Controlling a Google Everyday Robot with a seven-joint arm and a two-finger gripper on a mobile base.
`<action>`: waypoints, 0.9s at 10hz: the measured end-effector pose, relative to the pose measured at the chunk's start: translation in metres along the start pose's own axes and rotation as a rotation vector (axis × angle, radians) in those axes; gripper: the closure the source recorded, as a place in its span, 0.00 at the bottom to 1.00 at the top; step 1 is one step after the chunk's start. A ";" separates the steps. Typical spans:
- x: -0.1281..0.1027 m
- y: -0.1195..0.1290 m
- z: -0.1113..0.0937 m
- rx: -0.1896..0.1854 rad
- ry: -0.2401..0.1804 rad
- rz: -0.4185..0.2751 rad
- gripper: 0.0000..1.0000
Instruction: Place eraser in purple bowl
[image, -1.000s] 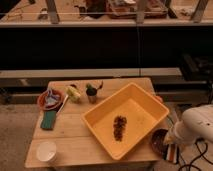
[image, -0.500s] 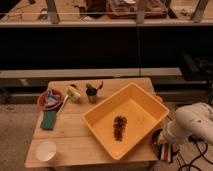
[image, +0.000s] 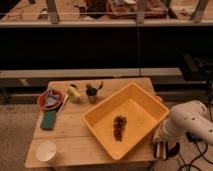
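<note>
Eraser (image: 160, 149): not made out; the small dark block with pale stripes, recorded at the right front corner of the wooden table (image: 75, 140), just off the near right edge of the yellow tray (image: 100, 112), was part of the gripper (image: 160, 144). Whether the eraser was clamped or merely lay beneath the tool could not be told, and the gripper's spread could not be judged either. Gripper: pointed downward at that same corner, carried by a white arm (image: 187, 120) that was bent in from the right. Purple bowl (image: 174, 148): largely hidden under the arm (contact between it and the eraser could not be made out). Yellow tray: large, set at an angle across the right half of the table, with a brown lumpy cluster (image: 119, 127) lying near its middle. Orange-red dish (image: 42, 101): placed at the table's far left, with grey-blue contents (image: 52, 98). Teal-green block (image: 48, 120): laid flat just in front of the dish. Yellow object (image: 73, 93) and small dark pot (image: 91, 93): stood side by side near the back edge, between dish and tray. White cup (image: 46, 151): stood upright at the near left corner, well apart from the rest.
</note>
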 end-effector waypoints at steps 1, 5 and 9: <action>0.000 -0.001 0.000 -0.001 -0.001 -0.004 0.20; 0.005 -0.004 -0.002 -0.001 0.001 -0.015 0.20; 0.007 -0.015 -0.015 0.011 0.029 -0.035 0.20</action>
